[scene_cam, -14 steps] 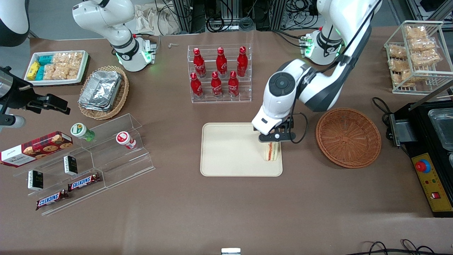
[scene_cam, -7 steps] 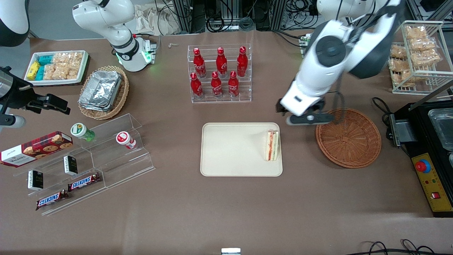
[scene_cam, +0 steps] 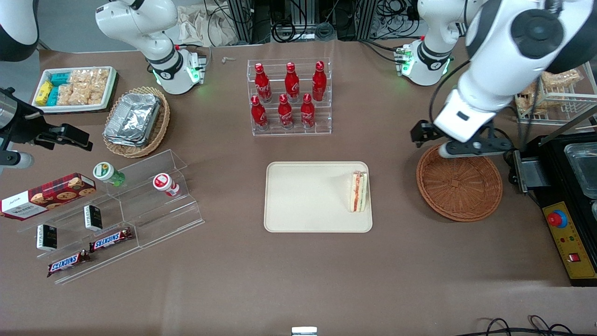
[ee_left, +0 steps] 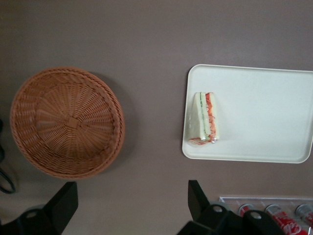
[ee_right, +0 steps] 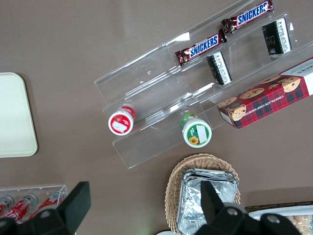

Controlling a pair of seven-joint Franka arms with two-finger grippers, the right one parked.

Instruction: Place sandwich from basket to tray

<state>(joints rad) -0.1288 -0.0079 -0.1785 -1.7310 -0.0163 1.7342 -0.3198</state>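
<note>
While raised above the basket's rim farthest from the front camera: hand (scene_cam: 471,148), black two-finger type, fingers spread wide apart, nothing between them. Below it: basket (scene_cam: 459,187), round, shallow, reddish-brown woven wicker, radial weave about a small square centre, nothing inside. Beside basket, toward the parked arm's end of the bench (scene_cam: 298,275): tray (scene_cam: 303,198), flat cream-beige rectangle, rounded corners, low rim, smooth matt surface. On tray, at the edge nearest the basket: sandwich (scene_cam: 358,191), white-bread wedge in glossy clear wrap, red and green filling stripes facing up. Bench surface: plain brown, matt.
</note>
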